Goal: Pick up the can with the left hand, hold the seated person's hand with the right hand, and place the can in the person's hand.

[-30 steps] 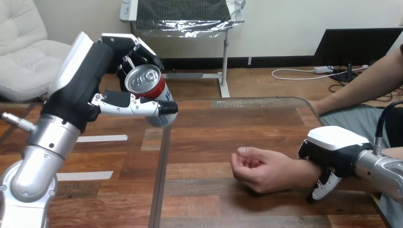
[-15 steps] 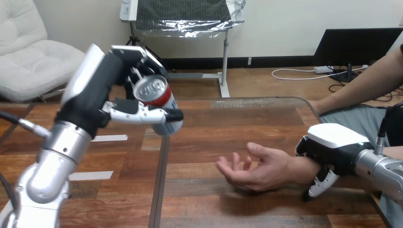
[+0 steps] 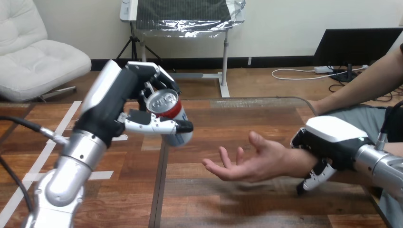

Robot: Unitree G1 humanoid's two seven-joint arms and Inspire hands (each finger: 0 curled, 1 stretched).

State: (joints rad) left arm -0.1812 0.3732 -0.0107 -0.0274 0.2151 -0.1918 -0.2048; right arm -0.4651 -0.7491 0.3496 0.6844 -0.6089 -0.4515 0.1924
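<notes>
A red and silver can hangs tilted above the table's left part, with my left hand shut on it, thumb across its front. To its right the person's hand lies palm up with fingers spread, just above the table. My right hand is curled round the person's wrist from above, its fingers hooked down on the near side. A gap remains between the can and the person's fingertips.
A dark seam in the table runs down left of the middle of the view, with more table to its left. The person's forearm reaches in from the upper right.
My left hand has carried the can to the right and lower, toward the person. The person's hand has opened from a loose fist to a flat palm and lifted a little.
</notes>
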